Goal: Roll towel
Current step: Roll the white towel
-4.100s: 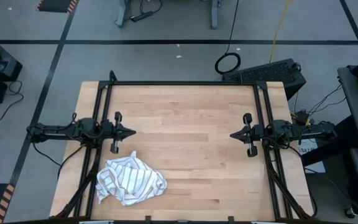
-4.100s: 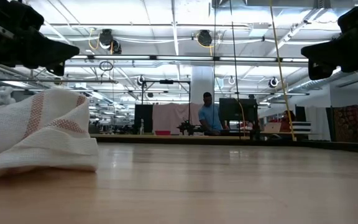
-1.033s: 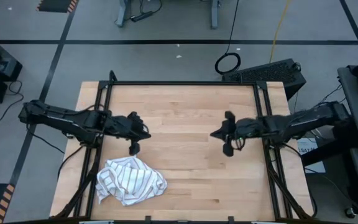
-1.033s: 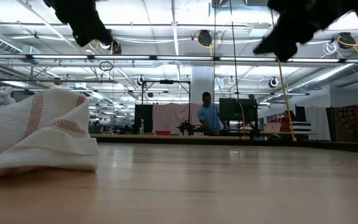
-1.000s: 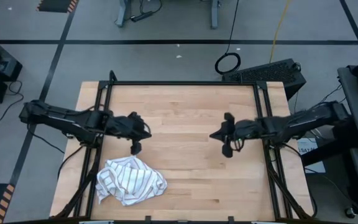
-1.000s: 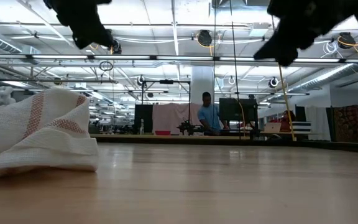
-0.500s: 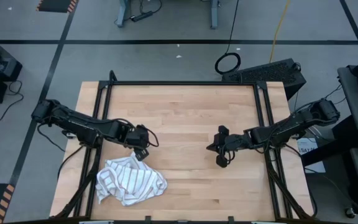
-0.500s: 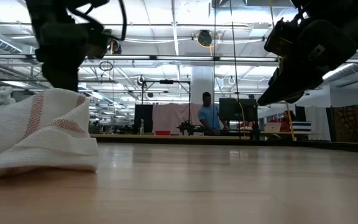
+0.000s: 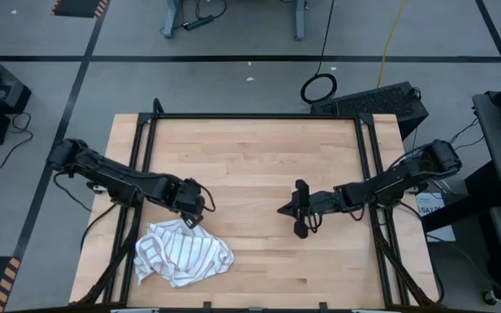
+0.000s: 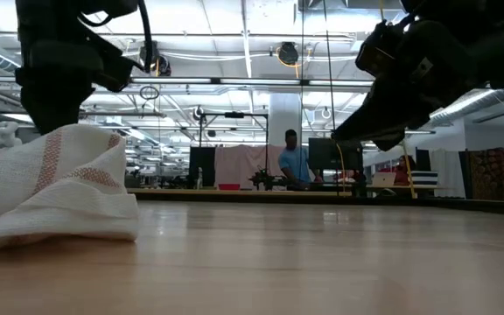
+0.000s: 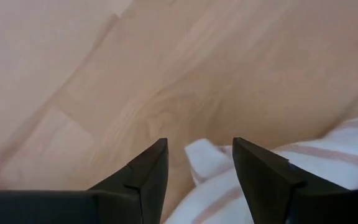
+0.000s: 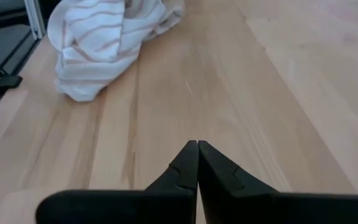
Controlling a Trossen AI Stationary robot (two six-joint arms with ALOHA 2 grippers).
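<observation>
The towel point(image 9: 183, 254), white with narrow stripes, lies crumpled in a heap at the near left of the wooden table point(image 9: 259, 148). It also shows in the low view point(image 10: 51, 188) and the right wrist view point(image 12: 104, 43). My left gripper point(image 9: 191, 216) points straight down over the heap's far edge. It is open, and a white corner of the towel point(image 11: 201, 158) lies below the gap between its fingers point(image 11: 197, 144). My right gripper point(image 9: 283, 209) is shut point(image 12: 197, 144), slanting down above the bare middle of the table and pointing toward the towel.
Black frame rails point(image 9: 143, 148) run along the table's left and right sides point(image 9: 370, 148). Bare wood stretches across the middle and far part of the table. A person point(image 10: 294, 166) stands far off in the room behind the table.
My left gripper has come down toward the table's near edge, tipping from slanted to straight down, and now stands over the towel's far edge. My right gripper has sunk and reached toward the table's middle, still shut. The towel has not moved.
</observation>
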